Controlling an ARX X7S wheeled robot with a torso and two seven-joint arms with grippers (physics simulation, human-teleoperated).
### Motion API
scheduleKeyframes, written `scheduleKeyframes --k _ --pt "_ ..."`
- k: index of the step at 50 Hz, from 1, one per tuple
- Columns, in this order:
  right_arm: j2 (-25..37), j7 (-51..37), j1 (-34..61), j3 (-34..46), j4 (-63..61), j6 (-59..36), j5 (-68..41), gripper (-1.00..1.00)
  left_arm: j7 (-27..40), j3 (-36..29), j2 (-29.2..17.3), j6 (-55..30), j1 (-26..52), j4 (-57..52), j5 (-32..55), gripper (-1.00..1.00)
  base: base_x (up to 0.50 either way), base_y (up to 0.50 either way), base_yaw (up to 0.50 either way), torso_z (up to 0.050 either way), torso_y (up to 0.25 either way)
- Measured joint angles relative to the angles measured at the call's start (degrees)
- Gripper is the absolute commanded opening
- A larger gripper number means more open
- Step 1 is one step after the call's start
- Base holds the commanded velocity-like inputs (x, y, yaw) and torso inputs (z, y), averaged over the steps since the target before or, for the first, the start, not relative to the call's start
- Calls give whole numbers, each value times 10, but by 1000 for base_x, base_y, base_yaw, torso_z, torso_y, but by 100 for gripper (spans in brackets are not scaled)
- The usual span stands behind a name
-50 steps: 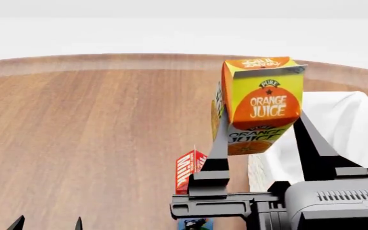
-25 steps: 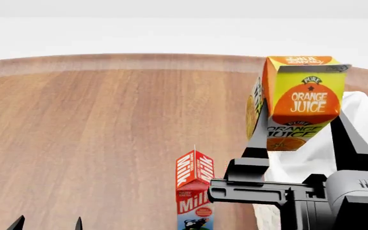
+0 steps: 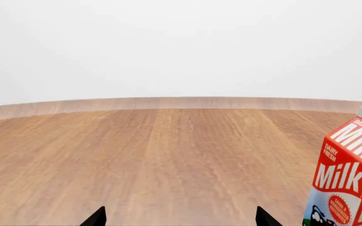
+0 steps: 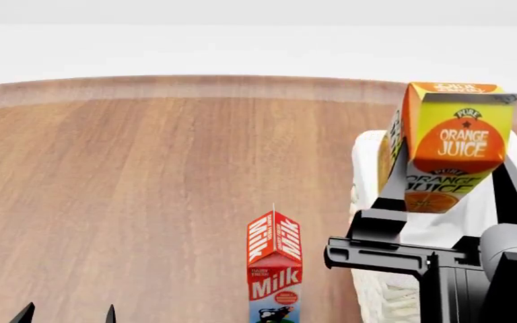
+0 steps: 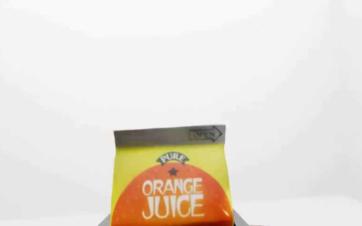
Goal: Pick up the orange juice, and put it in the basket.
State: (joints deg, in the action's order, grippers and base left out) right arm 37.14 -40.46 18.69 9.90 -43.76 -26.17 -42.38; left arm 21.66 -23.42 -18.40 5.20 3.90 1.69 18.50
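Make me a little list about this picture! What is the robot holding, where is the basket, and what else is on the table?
holding: orange juice, lifted in the right gripper
juice position: up in the air, above the basket's near-left part
basket: at the table's right side, partly hidden
also on table: milk carton, standing upright
left gripper: low, open, holding nothing
table: brown wood

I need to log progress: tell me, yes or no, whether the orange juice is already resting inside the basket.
No. In the head view the orange juice is held in the air by the right gripper, above the basket.
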Motion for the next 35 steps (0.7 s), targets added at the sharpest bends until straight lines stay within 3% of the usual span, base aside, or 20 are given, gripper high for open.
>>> scheduleKeyframes --k 35 --pt "-46 67 49 47 213 71 85 -100 3 -4 -3 2 1 0 3 100 0 0 0 0 1"
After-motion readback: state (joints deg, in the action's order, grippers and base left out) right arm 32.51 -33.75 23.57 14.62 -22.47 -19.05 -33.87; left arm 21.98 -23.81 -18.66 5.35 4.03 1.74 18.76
